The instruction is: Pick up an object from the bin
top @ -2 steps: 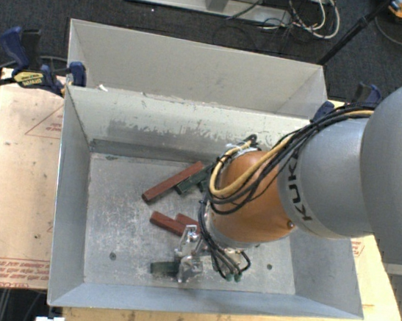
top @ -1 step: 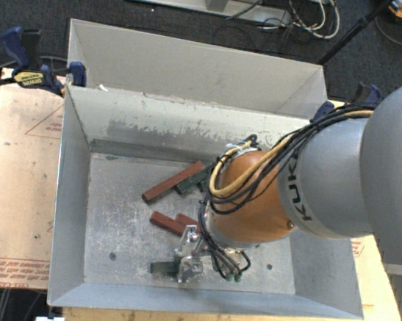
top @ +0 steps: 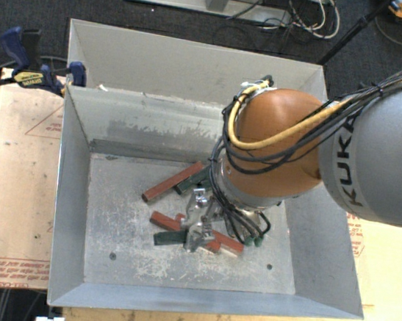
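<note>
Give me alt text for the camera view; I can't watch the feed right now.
The arm's orange-covered wrist is lowered over the middle of the grey bin, directly above a small heap of red and dark green sticks on the floor. A longer red-brown stick lies apart, nearer the back wall.

The bin point(top: 70, 197) is grey with pale scratches. The long bar point(top: 174, 182) and the short bar point(top: 166, 221) are reddish-brown, the thin bar point(top: 170, 239) dark green, the wrist cover point(top: 277, 144) orange.
</note>
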### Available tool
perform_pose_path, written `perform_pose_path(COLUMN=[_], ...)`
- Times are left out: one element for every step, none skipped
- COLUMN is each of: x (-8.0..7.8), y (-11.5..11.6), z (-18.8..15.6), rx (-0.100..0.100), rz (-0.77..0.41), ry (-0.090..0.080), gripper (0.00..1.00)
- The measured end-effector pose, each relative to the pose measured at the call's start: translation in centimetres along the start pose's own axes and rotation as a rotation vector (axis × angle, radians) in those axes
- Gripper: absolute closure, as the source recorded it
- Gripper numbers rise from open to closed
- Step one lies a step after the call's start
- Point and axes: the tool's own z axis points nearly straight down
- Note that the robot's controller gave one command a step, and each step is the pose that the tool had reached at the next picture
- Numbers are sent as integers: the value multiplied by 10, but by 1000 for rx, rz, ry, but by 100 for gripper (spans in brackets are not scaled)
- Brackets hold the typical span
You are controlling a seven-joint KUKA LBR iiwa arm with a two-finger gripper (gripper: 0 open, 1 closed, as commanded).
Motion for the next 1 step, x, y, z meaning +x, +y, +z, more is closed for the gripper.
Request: perform_pose_path(x=[0], y=[0], z=[1], rx=[0], rz=[0], ry=[2], gripper=[100])
